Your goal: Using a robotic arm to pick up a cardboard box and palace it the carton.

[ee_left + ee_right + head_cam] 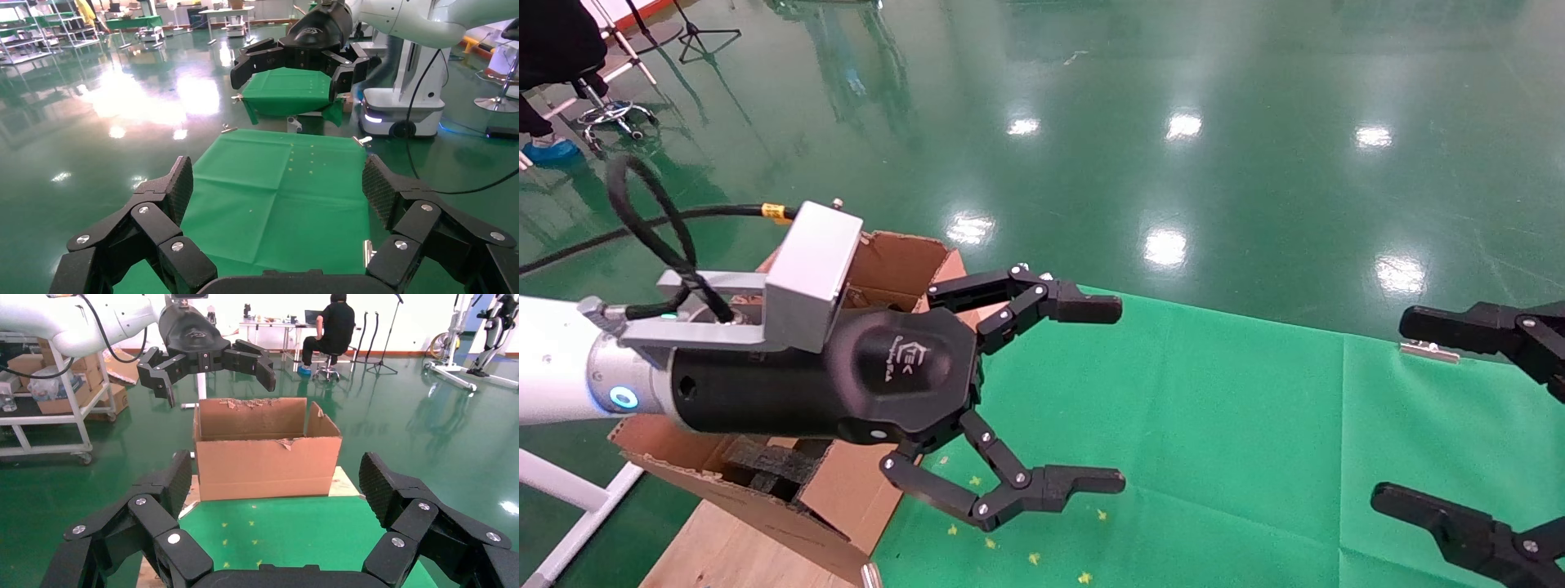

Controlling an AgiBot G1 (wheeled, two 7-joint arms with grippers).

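Now the left gripper (1103, 396) hangs just beside the carton (267, 448), fingers spread wide, holding nothing; the right gripper (1414, 408) waits over the green cloth (1214, 425), also spread. Cardboard box: under the left gripper.

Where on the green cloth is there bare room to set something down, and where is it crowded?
Free: the green cloth between the open left hand and the open right hand is bare apart from small yellow flecks. Crowded: the cloth's left edge, where the carton with dark foam pieces stands under the left hand.
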